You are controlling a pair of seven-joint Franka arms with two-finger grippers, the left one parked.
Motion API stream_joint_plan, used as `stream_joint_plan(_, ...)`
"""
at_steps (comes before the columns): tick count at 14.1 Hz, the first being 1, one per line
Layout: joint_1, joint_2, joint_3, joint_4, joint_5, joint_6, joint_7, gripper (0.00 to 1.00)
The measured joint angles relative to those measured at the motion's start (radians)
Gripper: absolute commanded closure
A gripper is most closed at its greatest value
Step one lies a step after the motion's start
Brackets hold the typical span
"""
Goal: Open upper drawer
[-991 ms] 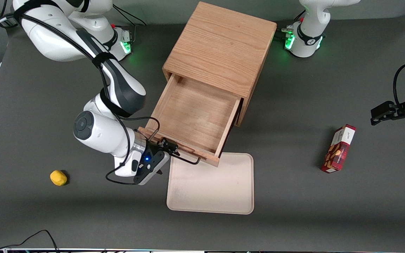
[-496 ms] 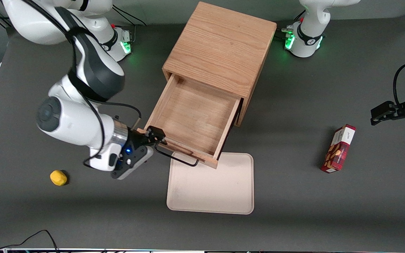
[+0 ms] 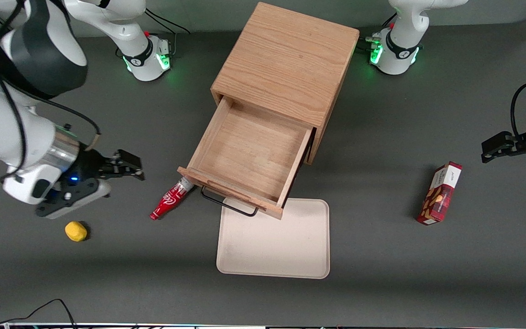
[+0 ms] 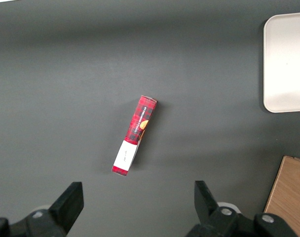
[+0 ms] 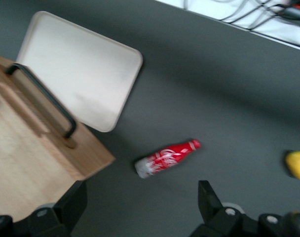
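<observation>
The upper drawer of the oak cabinet stands pulled far out, empty inside, its thin black wire handle facing the front camera. The drawer's front and handle also show in the right wrist view. My gripper is open and empty, raised above the table, well clear of the drawer toward the working arm's end. Its fingers stand wide apart. The lower drawer is hidden under the upper one.
A red bottle lies on the table beside the drawer's front corner. A beige tray lies in front of the drawer. A yellow object sits near my gripper. A red box lies toward the parked arm's end.
My gripper has let go of the handle and drawn away from the drawer toward the working arm's end, rising. The red bottle, earlier hidden under the arm, now shows.
</observation>
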Motion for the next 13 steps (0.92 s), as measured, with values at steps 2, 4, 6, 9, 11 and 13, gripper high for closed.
stream_joint_plan(2, 0.002, -0.05, -0.045, -0.045, -0.054, 0.0, -0.006, 0.0)
stream_joint_plan(4, 0.002, -0.109, -0.112, -0.097, -0.063, 0.0, -0.006, 0.0)
stream_joint_plan(6, -0.001, -0.167, -0.181, -0.144, -0.063, 0.0, 0.006, 0.0)
stream_joint_plan(9, -0.003, -0.237, -0.253, -0.209, -0.063, 0.0, 0.025, 0.0)
stream_joint_plan(11, -0.003, -0.258, -0.289, -0.229, -0.063, 0.0, 0.033, 0.0)
stream_joint_plan(13, -0.003, -0.259, -0.302, -0.231, -0.063, 0.001, 0.047, 0.0)
